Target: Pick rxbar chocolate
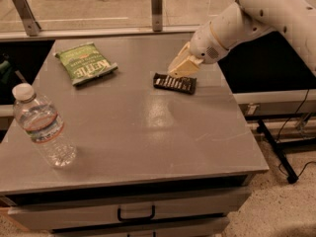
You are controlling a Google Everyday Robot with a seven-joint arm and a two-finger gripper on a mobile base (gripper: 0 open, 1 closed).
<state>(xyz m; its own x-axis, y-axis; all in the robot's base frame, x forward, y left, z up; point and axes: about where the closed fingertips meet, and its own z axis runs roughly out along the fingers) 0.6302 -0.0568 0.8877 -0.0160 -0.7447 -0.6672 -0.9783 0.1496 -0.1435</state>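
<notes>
Currently the rxbar chocolate (174, 83) lies flat on the desk (148, 137), short of its right edge. The hand (181, 68) sits at the bar's far edge; whether it is clenched or released, I cannot tell. Bare desk spreads left of the bar to the chip bag (86, 63), and nearward to the front edge. The water bottle (44, 127) stands well apart from the bar.

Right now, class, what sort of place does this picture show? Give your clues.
Probably a robotics lab or office test area: a grey cabinet with a drawer, a glass partition behind it, and a robot's gripper at the rxbar on the cabinet top.
</notes>
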